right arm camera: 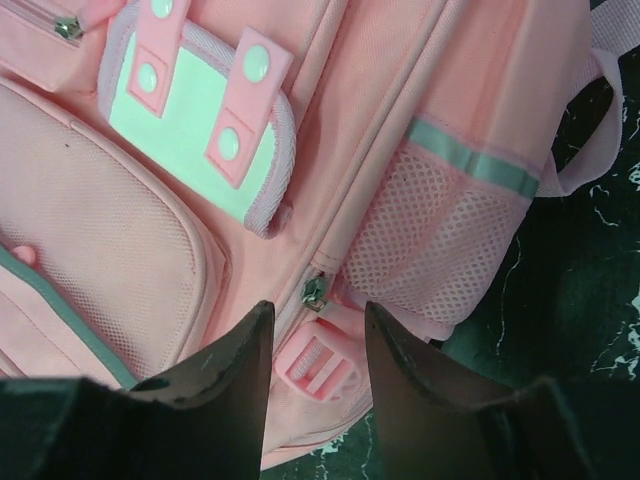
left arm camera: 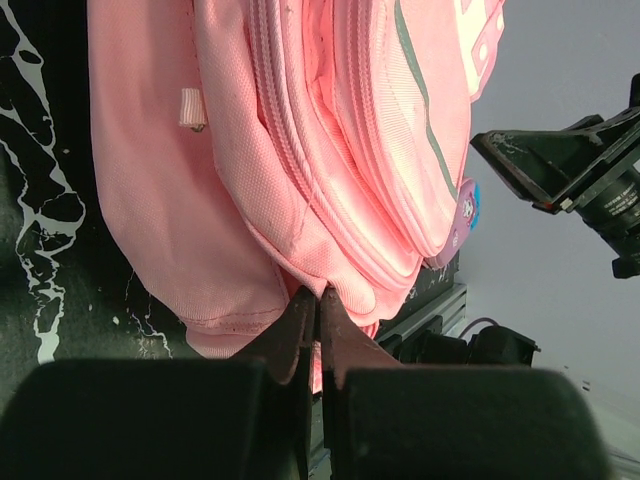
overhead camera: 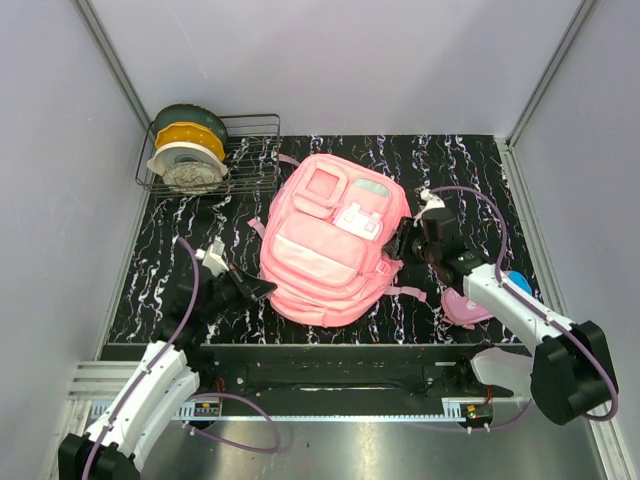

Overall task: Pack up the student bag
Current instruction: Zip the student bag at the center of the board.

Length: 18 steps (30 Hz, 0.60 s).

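The pink backpack (overhead camera: 325, 245) lies front up in the middle of the table (overhead camera: 480, 180). The left gripper (left arm camera: 318, 300) is closed, its tips against the backpack's near left edge; whether cloth is pinched I cannot tell. The right gripper (right arm camera: 318, 315) stands partly spread at the backpack's right side, with a zipper pull (right arm camera: 314, 292) between its fingers.

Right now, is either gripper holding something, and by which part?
The left gripper seems to pinch the student bag by a fabric fold at its edge; the right gripper is open, holding nothing.
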### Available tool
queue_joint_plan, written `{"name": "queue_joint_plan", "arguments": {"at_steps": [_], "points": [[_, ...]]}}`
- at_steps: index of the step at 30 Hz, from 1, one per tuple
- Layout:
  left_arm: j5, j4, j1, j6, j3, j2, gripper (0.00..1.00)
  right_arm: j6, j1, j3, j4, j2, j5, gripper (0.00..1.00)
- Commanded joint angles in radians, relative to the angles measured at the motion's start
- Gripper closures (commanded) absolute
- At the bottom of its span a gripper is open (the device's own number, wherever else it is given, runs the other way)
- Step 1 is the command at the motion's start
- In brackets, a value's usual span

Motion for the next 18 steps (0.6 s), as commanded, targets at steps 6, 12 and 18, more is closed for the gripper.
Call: {"name": "queue_joint_plan", "arguments": {"at_steps": [6, 12, 18], "points": [[0.023, 0.081, -0.005, 0.052, 0.073, 0.056, 1.0, -0.157, -0.037, 0.018, 0.087, 0.088, -0.1, 0.57], [0.052, 0.089, -0.004, 0.115, 0.136, 0.16, 1.0, -0.197, -0.042, -0.029, 0.14, 0.061, -0.246, 0.57], [0.053, 0.086, 0.006, 0.155, 0.184, 0.212, 1.0, -0.197, -0.048, -0.021, 0.13, 0.084, -0.235, 0.56]]}}
